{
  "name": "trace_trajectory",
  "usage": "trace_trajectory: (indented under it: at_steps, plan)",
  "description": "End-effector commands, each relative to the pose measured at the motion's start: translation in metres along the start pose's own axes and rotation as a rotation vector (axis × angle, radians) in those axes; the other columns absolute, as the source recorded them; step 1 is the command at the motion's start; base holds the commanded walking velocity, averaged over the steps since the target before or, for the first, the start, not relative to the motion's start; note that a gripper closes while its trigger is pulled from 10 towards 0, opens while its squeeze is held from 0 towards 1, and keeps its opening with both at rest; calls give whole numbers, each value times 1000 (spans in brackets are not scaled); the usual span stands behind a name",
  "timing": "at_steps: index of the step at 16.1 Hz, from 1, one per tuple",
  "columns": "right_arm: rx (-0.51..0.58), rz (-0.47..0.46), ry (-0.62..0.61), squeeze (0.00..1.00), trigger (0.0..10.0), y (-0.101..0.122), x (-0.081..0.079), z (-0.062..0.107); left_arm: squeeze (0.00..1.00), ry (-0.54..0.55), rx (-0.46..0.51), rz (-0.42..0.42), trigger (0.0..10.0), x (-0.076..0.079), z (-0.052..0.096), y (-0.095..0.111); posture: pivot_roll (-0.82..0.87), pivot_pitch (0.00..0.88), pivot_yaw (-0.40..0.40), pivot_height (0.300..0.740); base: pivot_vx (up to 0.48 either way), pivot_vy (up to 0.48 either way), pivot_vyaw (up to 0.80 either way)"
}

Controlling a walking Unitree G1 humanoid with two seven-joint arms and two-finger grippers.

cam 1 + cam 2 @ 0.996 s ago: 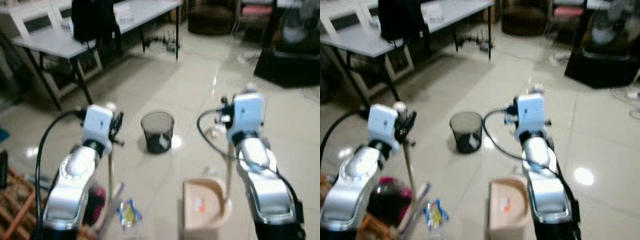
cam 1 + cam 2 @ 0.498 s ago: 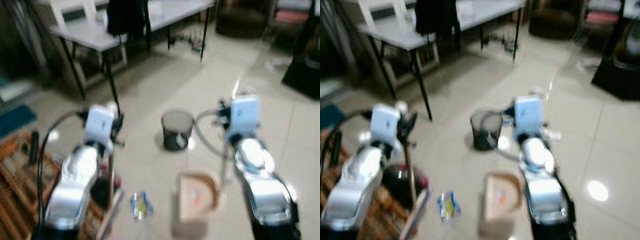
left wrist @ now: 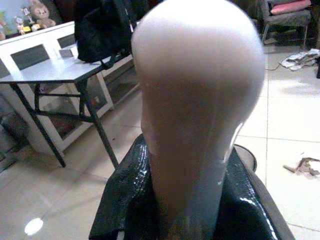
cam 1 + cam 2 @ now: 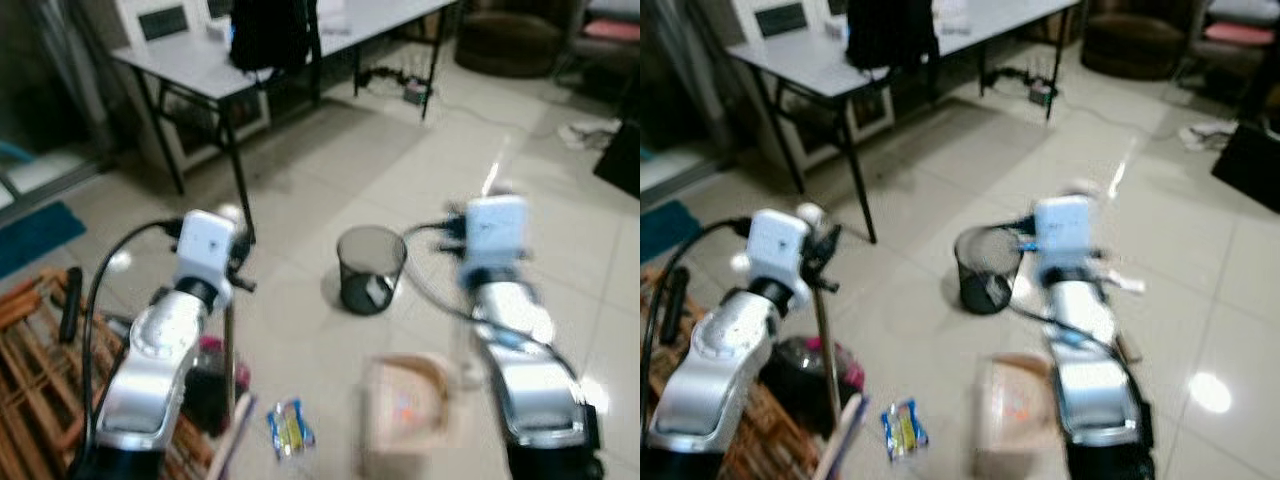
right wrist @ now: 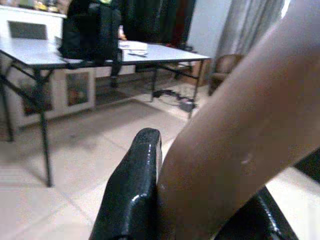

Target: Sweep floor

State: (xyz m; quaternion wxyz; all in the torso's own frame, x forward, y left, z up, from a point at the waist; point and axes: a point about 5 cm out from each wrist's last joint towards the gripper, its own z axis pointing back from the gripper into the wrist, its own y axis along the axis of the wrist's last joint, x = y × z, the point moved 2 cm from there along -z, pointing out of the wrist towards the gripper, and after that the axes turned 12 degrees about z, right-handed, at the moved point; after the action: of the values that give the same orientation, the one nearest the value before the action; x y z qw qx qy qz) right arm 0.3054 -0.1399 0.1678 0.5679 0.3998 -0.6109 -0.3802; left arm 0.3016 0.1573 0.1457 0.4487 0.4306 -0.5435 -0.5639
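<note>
In the head views, which are somewhat blurred, a black mesh wastebasket [image 4: 371, 268] stands on the pale tiled floor [image 4: 330, 170] and serves as the landmark for everything else. The left gripper [image 4: 236, 262] is raised to the robot's left of the wastebasket and holds the thin upright broom handle [image 4: 229, 352], whose pale rounded top [image 4: 229, 212] shows just above it; the handle runs down to the pale broom head [image 4: 208, 392] with a purple edge, nearer the robot than the wastebasket. A small blue and yellow wrapper [image 4: 289, 429] lies on the floor between the broom head and the tan dustpan [image 4: 409, 413], which sits on the floor nearer the robot than the wastebasket and to its right. The right gripper [image 4: 1076, 190] is up just to the right of the wastebasket. A grey table [image 4: 240, 58] with a black bag [image 4: 268, 32] on it stands well beyond the wastebasket, and wooden slats [image 4: 30, 360] lie far to its left. In the left wrist view, the black fingers [image 3: 125, 200] are pinched on the broom handle's pale knob, with the wastebasket's rim [image 3: 248, 156] just behind it. In the right wrist view, a black finger [image 5: 135, 185] presses against the tan dustpan handle [image 5: 240, 135], the jaws clamped around it, with the table far behind.
</note>
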Motion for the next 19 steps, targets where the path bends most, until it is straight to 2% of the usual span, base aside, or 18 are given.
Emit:
trace_trajectory:
  at_steps: [1,9,11,12,14,15,16,18,19]
  plan:
    - [33,4,-31,0,10000,7,10,0,0,2,47,-66,10000,-1,-2,13,-81,0,81,740,307,0,0]
    - [41,-2,-8,0,10000,2,2,-6,0,1,30,-29,10000,2,-5,4,-80,0,76,740,305,0,0]
    - [17,16,-5,0,10000,-3,0,-6,0,-47,4,7,10000,9,-6,-4,-80,0,67,740,129,0,0]
    - [-18,22,4,0,10000,-9,-1,-7,0,-91,-50,43,10000,17,-6,-13,-72,0,53,740,0,0,0]
    - [-10,26,16,0,10000,-9,-2,-9,0,-166,-90,104,10000,28,-6,-20,-69,0,46,740,0,0,0]
    - [-5,32,23,0,10000,-9,-3,-11,0,-152,-84,116,10000,28,-9,-22,-69,10,46,740,0,0,0]
    - [10,35,27,0,10000,-8,-3,-15,0,-82,-50,100,10000,21,-17,-20,-70,15,50,740,0,0,0]
    - [25,39,20,0,10000,-8,0,-19,0,-20,-6,-8,10000,14,-27,-14,-63,36,57,740,0,0,0]
    - [25,40,19,0,10000,-9,0,-20,0,-23,-1,-21,10000,15,-29,-13,-61,45,60,740,0,0,0]
